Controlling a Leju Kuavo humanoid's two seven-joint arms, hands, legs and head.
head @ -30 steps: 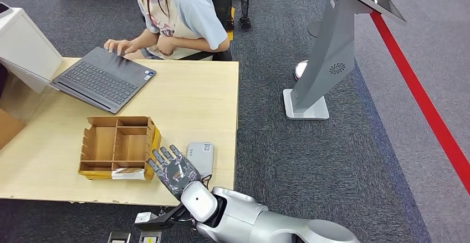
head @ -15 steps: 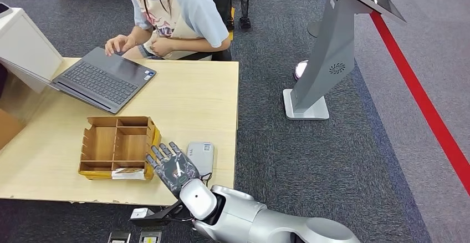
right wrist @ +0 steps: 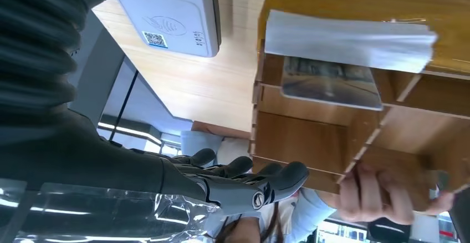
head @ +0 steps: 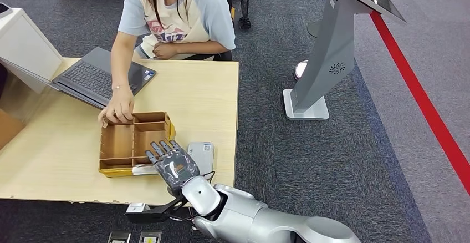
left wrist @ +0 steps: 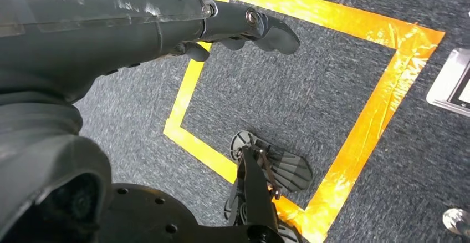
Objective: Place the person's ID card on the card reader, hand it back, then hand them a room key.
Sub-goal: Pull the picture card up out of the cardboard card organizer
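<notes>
Card reader [head: 200, 155], the small grey pad, sits on the wooden table [head: 194, 96] near its front edge, at about three o'clock from the wooden organiser box [head: 133, 143] and just beside it. And there's the right hand [head: 173, 165], palm down, fingers spread apart and stretched flat, holding nothing! It hovers over the gap between the box's near right corner and the reader, its fingertips overlapping the box's front rim; whether they actually touch the wood, I cannot tell. From the right wrist view the fingers [right wrist: 260, 185] lie straight and splayed, free of any load, with the reader [right wrist: 174, 13] and the box [right wrist: 354, 115] beyond them. One card [right wrist: 331, 83], printed with a picture, lies in a compartment of the box, and a white label [right wrist: 349, 40] is stuck on the box's outer wall. At eleven o'clock from the robot's hand, a person's hand [head: 117, 110] grips the far left corner of the box. A laptop [head: 102, 76] lies open at the table's far left. Left hand [left wrist: 244, 29] hangs over the carpet, fingers stretched out, holding nothing.
</notes>
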